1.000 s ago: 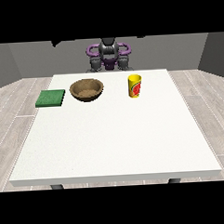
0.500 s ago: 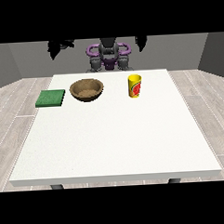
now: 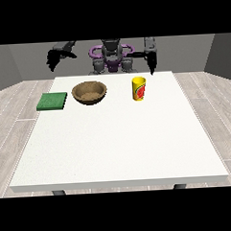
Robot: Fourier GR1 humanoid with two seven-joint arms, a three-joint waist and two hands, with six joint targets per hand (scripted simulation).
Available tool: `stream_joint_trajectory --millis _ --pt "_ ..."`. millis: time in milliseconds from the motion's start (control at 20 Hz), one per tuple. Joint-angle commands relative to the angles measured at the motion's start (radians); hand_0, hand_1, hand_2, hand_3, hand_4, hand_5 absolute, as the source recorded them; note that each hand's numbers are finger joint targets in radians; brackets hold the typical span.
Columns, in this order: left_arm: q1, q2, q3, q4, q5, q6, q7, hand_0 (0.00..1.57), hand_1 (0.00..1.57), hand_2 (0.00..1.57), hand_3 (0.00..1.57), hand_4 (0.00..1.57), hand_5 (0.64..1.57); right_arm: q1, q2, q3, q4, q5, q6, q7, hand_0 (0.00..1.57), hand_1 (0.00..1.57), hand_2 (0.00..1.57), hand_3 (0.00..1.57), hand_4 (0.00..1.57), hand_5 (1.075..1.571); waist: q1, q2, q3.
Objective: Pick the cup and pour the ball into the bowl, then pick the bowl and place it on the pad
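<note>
A yellow cup (image 3: 139, 88) with a red mark stands upright on the white table (image 3: 119, 141), right of centre near the far edge. The ball does not show. A brown bowl (image 3: 89, 93) sits to the cup's left, and a flat green pad (image 3: 52, 101) lies further left. The hand at the view's right (image 3: 151, 62) hangs with fingers pointing down, above and behind the cup, apart from it. Raised beyond the table's far left corner, the hand at the view's left (image 3: 54, 57) is well away from the bowl and the pad.
The robot's torso (image 3: 112, 55) stands behind the table's far edge. Grey plank floor surrounds the table on both sides.
Both arms have come down into view from above. The hand at the view's right has swung down toward the cup; the other has also come down.
</note>
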Motion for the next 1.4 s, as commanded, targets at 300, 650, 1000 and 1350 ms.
stream_joint_trajectory --millis 300,650,1000,1350 --pt "-0.118 0.001 0.096 0.38 -0.008 -0.006 -0.317 0.0 0.0 0.0 0.0 0.0 1.47 -0.11 -0.053 -0.044 0.055 -0.02 0.015 -0.023 0.0 0.0 0.0 0.0 0.17 1.571 -0.04 0.077 -0.0004" --pt "-0.191 -0.035 0.133 0.611 0.003 0.021 -0.453 0.0 0.0 0.0 0.0 0.0 1.448 -0.133 -0.11 -0.075 0.08 -0.07 0.063 0.03 0.0 0.0 0.0 0.0 0.15 1.571 -0.068 0.048 -0.0005" --pt "-0.145 -0.021 0.135 0.706 -0.124 0.24 -0.531 1.29 1.29 1.57 1.57 1.09 1.559 -0.133 -0.201 -0.153 0.078 -0.168 0.132 0.103 0.0 0.0 0.0 0.07 0.0 1.571 -0.129 0.034 -0.0006" --pt "-0.243 0.008 -0.014 0.678 -0.363 0.462 -0.307 1.29 1.29 1.57 1.57 1.16 1.549 -0.163 -0.23 -0.151 0.197 -0.17 0.15 0.148 0.0 0.0 0.0 0.16 0.13 1.57 -0.083 -0.105 0.0033"
